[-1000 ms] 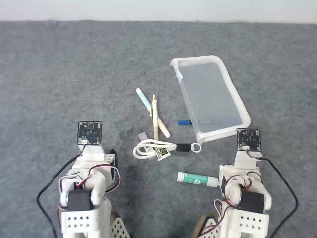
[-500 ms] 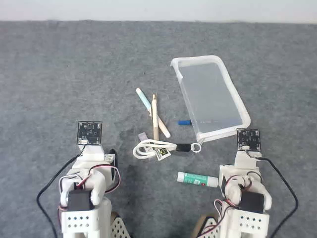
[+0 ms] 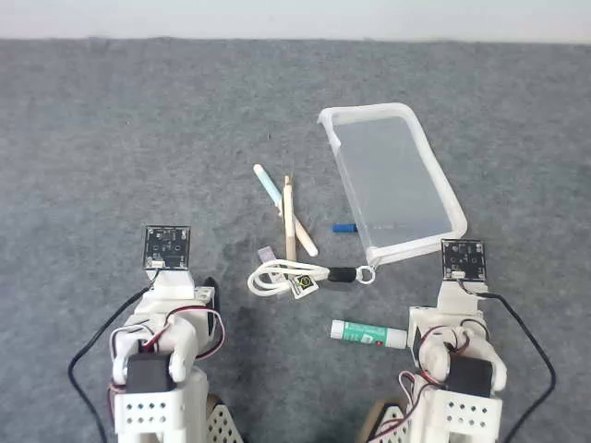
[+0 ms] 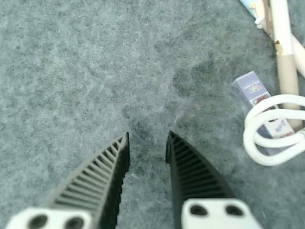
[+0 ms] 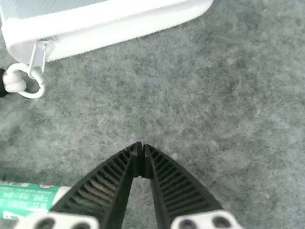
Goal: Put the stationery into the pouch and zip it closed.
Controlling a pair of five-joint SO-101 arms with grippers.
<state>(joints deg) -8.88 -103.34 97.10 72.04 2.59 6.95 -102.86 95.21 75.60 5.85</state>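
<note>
A clear pouch [image 3: 392, 180] with a white zipper edge lies at centre right; its ring pull [image 5: 26, 81] joins a white lanyard loop [image 3: 275, 277]. Beside it lie a light blue pen [image 3: 268, 187], a beige pencil [image 3: 289, 220], a small blue cap [image 3: 343, 227], a small eraser [image 4: 252, 87] and a green-and-white glue stick [image 3: 367, 333]. My left gripper [image 4: 147, 139] hovers over bare carpet, slightly open, with the eraser and lanyard [image 4: 271, 136] off to one side. My right gripper [image 5: 141, 147] is shut and empty just short of the pouch edge [image 5: 109, 28], the glue stick [image 5: 28, 202] beside it.
Grey carpet [image 3: 138, 129] covers the whole table, with wide free room at the left and back. Both arm bases [image 3: 157, 369] stand at the front edge. A pale wall runs along the far edge.
</note>
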